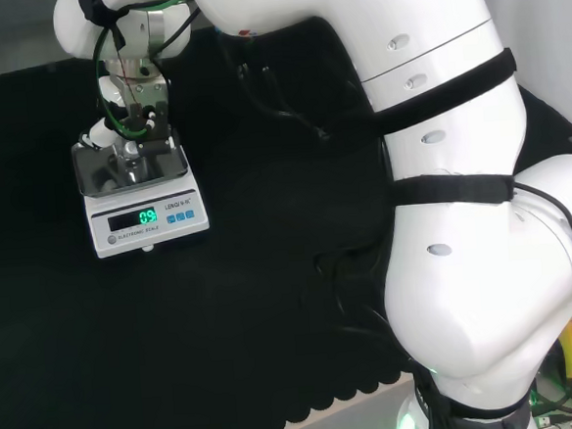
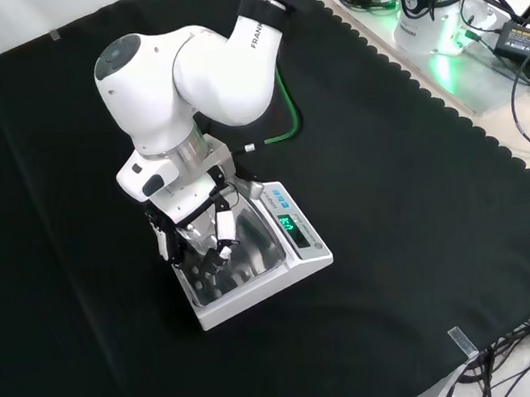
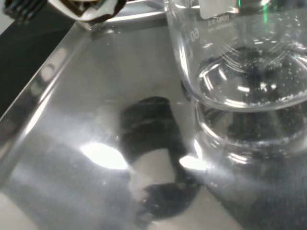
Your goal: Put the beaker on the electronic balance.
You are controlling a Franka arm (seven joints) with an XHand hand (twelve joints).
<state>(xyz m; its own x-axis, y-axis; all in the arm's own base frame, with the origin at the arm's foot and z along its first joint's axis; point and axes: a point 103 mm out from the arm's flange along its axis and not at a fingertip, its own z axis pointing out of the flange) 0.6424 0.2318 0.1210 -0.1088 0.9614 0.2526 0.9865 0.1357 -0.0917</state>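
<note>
Hand (image 2: 202,234) is low over the electronic balance (image 2: 295,252), fingers curled in around the beaker (image 3: 240,62). In the wrist view, the clear glass sits at the steel pan (image 3: 72,158), though whether its base truly touches is hard to call. Elsewhere the beaker is nearly lost behind the fingers.

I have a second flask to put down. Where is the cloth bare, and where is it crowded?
Bare black cloth runs from the balance to the scalloped edge, and left of the balance in the front view. It is crowded over the pan, where the hand holds the beaker.
</note>
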